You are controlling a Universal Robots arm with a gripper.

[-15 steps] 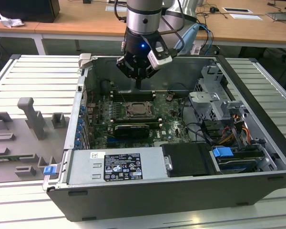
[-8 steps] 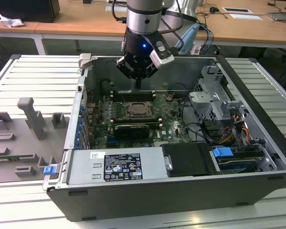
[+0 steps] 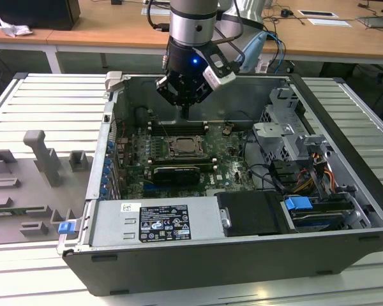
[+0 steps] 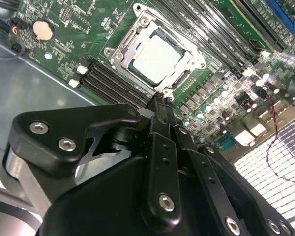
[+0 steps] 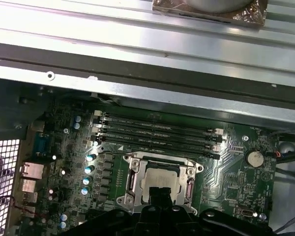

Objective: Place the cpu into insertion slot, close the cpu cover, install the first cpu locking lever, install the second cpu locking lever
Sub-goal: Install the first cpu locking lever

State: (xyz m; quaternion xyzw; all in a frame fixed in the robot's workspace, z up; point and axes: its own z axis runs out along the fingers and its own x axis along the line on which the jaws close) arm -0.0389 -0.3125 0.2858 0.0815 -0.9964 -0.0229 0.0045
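The cpu (image 3: pixel 184 146) (image 4: pixel 155 54) (image 5: pixel 162 178) lies flat in the insertion slot (image 3: pixel 195 155) on the green board, its dull silvery face showing. The cpu cover (image 4: pixel 122 49) (image 5: pixel 133 180) lies down around it as a silver frame. My gripper (image 3: pixel 185 113) (image 4: pixel 160 102) (image 5: pixel 160 193) hangs a little above the board beside the socket, on the side toward the memory slots. Its black fingers are shut together with nothing between them. A thin wire lever (image 5: pixel 114 153) runs along one socket edge.
Long memory slots (image 5: pixel 157 132) lie between the socket and the case wall (image 3: pixel 242 95). A long black card (image 3: pixel 173 173) sits nearer the front. Drive cages and cables (image 3: pixel 300 159) fill the exterior view's right. Grey fixtures (image 3: pixel 41 159) stand outside on the left.
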